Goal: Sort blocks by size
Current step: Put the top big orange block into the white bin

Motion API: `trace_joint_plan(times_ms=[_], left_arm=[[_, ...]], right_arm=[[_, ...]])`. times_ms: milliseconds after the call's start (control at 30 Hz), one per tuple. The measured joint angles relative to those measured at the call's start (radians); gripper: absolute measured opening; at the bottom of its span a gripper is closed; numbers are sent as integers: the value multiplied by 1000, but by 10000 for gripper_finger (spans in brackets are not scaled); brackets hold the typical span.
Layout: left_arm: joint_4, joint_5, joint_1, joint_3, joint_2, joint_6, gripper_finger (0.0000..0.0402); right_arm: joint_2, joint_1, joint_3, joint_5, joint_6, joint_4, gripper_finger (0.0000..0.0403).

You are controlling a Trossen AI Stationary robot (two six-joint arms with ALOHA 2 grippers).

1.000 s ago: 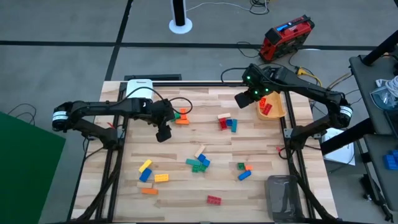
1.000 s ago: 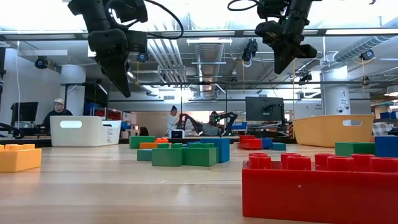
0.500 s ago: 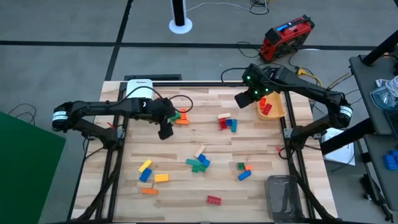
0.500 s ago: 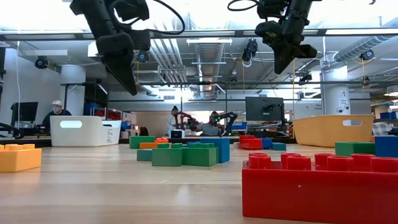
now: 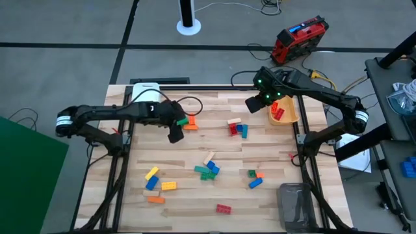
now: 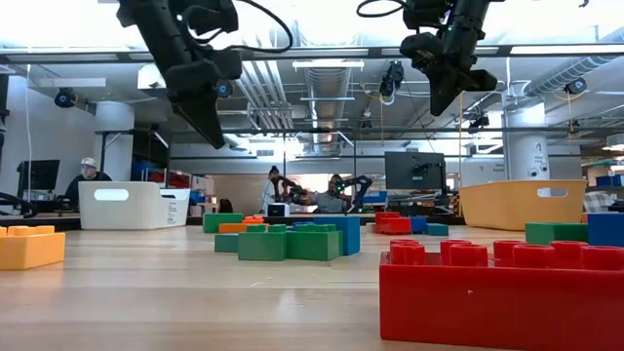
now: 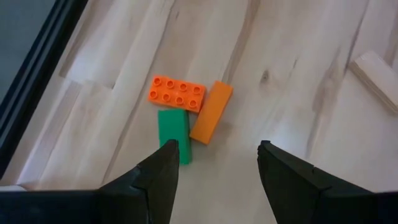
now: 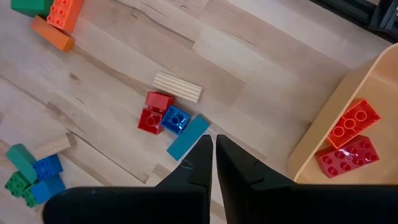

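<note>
Left gripper (image 7: 214, 163), fingers spread, hovers over the green block (image 7: 173, 132), probably its next pick; right gripper (image 8: 213, 160) waits, fingers pressed together.

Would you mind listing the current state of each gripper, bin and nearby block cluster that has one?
left gripper: open, raised above the green and orange blocks.
right gripper: shut, empty, raised beside the yellow bin.
yellow bin: holds two red blocks.
white bin: upright at the table's far edge; contents not visible.
grey bin: at the near right corner; contents unclear.
green block: lying flat, touching two orange blocks.
</note>
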Motion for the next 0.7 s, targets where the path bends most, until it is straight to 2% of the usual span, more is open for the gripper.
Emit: trace_joint_plan(times_ms=[400, 567, 700], left_arm=[[87, 3, 30, 0, 156, 97, 194], [179, 114, 92, -17, 168, 131, 194], [174, 132, 141, -35, 156, 135, 194]], right_arm=[[0, 0, 0, 0, 0, 0, 13], [0, 0, 0, 0, 0, -1, 13], [0, 5, 0, 0, 0, -1, 13]])
